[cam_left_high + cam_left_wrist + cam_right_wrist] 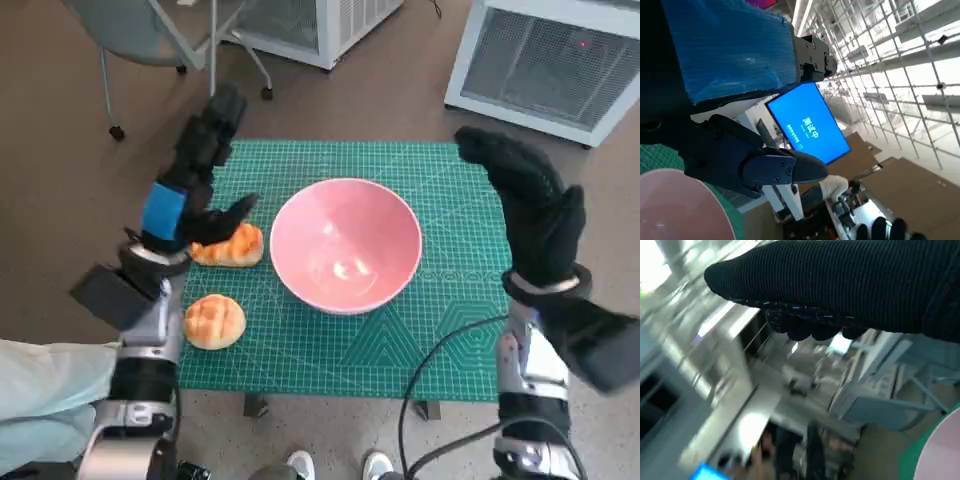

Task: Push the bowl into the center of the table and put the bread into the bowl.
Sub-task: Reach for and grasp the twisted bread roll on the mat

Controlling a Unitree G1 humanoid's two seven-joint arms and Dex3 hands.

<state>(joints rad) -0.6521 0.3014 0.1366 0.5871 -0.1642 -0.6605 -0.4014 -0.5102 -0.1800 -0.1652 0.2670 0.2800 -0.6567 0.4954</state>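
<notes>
A pink bowl [345,243] stands empty near the middle of the green cutting mat [330,330]; its rim also shows in the left wrist view as the pink bowl [680,210] and in the right wrist view as the pink bowl [942,455]. Two bread rolls lie left of it: one bread roll [232,247] by the bowl, and a second round bread roll [214,321] nearer the front edge. My left hand [195,170] is raised above the mat's left edge, fingers spread, thumb over the first roll, holding nothing. My right hand [530,200] is raised at the mat's right edge, fingers straight, empty.
A grey chair [150,30] stands beyond the table at the back left. White machine cabinets [550,60] sit on the floor at the back right. A person's shoes [335,465] show at the front edge. A cable [440,350] hangs near my right forearm.
</notes>
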